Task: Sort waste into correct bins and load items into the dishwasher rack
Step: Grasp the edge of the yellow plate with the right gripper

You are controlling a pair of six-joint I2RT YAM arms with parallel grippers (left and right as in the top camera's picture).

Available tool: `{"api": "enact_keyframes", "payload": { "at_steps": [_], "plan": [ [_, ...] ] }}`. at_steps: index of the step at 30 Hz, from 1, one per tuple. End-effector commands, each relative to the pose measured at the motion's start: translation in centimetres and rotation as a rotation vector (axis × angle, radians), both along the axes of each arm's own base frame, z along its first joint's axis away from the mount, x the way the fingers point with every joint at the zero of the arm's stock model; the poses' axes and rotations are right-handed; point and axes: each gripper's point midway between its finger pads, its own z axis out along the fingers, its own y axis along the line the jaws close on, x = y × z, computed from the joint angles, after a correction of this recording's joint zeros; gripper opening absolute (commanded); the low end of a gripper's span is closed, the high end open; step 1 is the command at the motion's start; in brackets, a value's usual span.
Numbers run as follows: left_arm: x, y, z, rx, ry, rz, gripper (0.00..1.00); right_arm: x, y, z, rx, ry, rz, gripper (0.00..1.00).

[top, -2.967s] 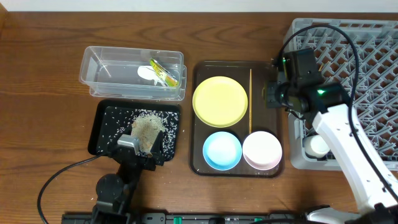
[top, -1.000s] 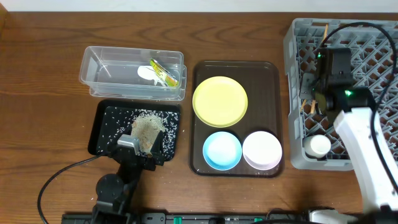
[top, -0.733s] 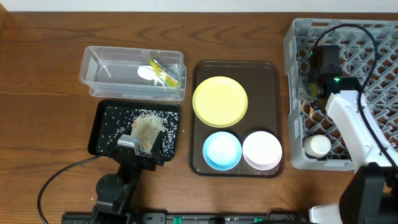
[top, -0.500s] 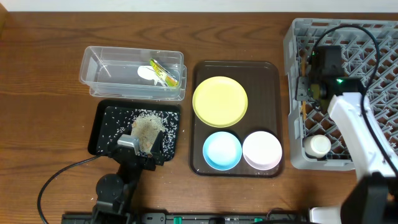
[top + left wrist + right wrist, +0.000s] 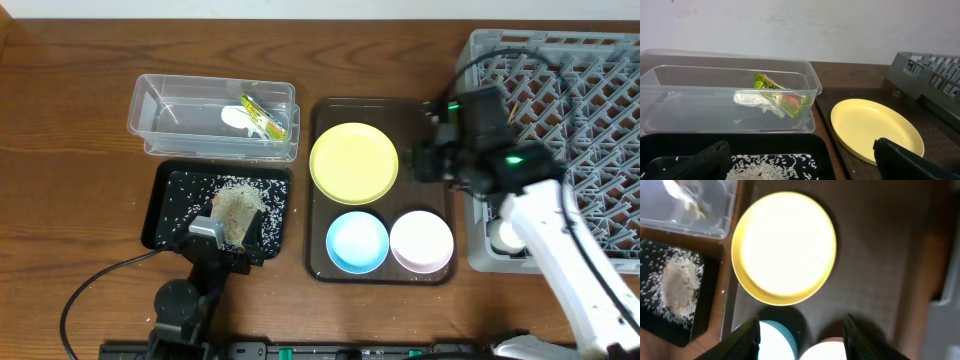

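Note:
My right gripper is open and empty above the right side of the brown tray, farther back than the light blue bowl and the pinkish-white bowl. The pale yellow plate lies behind them. My left gripper is open and empty, low over the black tray holding rice. The clear tub holds the snack wrapper and white paper. The white cup stands in the grey rack. I cannot see the chopsticks.
The dark brown serving tray holds the plate and both bowls, between the bins and the rack. The rack's corner shows at the right of the left wrist view. The right arm's cable loops over the rack.
Three seconds ago a chopstick lay on the brown tray; it is gone now. My right gripper went over the rack's left side, then came back left above the brown tray. The left arm has not moved.

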Motion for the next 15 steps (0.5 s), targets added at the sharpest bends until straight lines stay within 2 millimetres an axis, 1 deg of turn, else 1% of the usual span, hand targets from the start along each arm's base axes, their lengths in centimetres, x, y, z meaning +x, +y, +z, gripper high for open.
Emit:
{"api": "enact_keyframes", "payload": {
  "at_steps": [1,4,6,8,10,12,14,15],
  "plan": [
    [0.1,0.2,-1.5,0.020,0.030,0.008,0.93,0.4,-0.4,-4.2,-0.098,0.075,-0.151,0.48],
    [0.1,0.2,-1.5,0.020,0.030,0.008,0.93,1.5,0.2,-7.0,-0.113,0.112,-0.202,0.49],
    [0.1,0.2,-1.5,0.020,0.030,0.008,0.93,2.3,0.9,-9.1,-0.096,0.141,-0.217,0.46],
    [0.1,0.2,-1.5,0.020,0.030,0.008,0.93,3.0,1.2,-10.9,-0.105,0.155,-0.217,0.44],
    [0.1,0.2,-1.5,0.020,0.030,0.008,0.93,3.1,1.4,-12.8,-0.107,0.191,-0.230,0.42],
    [0.1,0.2,-1.5,0.020,0.030,0.008,0.93,2.9,1.4,-14.4,-0.117,0.225,-0.242,0.43],
    [0.1,0.2,-1.5,0.020,0.030,0.008,0.93,2.9,1.3,-15.4,-0.126,0.242,-0.246,0.43],
    [0.1,0.2,-1.5,0.020,0.030,0.008,0.93,2.9,1.3,-15.8,-0.126,0.249,-0.245,0.39]
  ]
}}
